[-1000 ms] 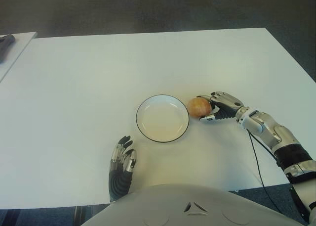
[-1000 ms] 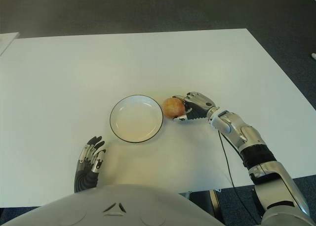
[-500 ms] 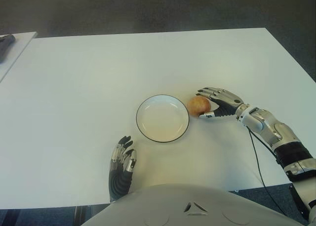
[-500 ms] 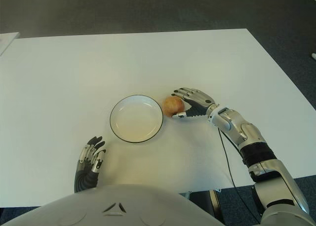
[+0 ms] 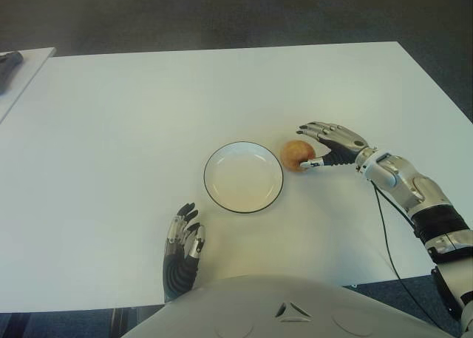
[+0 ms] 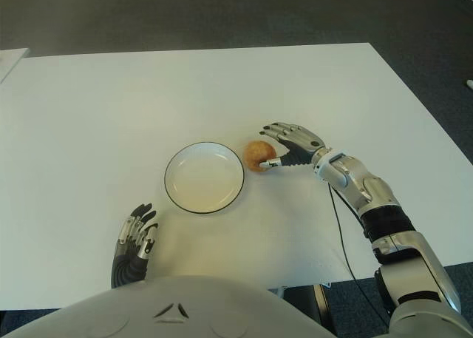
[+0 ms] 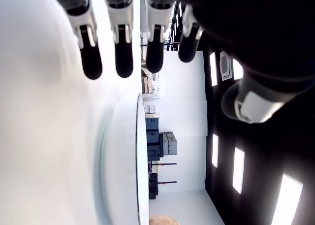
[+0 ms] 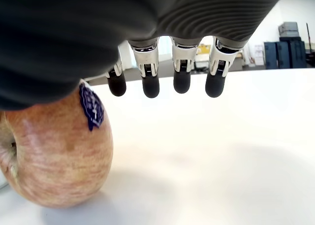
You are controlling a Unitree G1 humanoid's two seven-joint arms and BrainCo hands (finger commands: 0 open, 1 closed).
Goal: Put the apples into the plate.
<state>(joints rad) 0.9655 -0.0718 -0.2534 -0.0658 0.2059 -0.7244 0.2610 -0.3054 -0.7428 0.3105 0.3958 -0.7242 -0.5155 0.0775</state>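
Observation:
One reddish-yellow apple [image 5: 295, 156] with a small blue sticker [image 8: 92, 107] lies on the white table [image 5: 133, 116], just right of the white plate [image 5: 243, 177] with its dark rim. My right hand [image 5: 322, 144] is open beside the apple on its right. Its fingers [image 8: 181, 70] stretch out straight above the table, and the thumb tip [image 5: 311, 163] is at the apple's near side. The plate holds nothing. My left hand [image 5: 182, 243] shows near the table's front edge, left of the plate, fingers extended and holding nothing.
A second white surface [image 5: 22, 68] with a dark object [image 5: 9, 63] on it stands at the far left. A black cable [image 5: 384, 234] runs along my right forearm. Dark floor lies beyond the table's far edge.
My right hand's fingers have moved away from the apple and still stretch out flat. The hand has shifted slightly away from me. The apple stays beside the plate.

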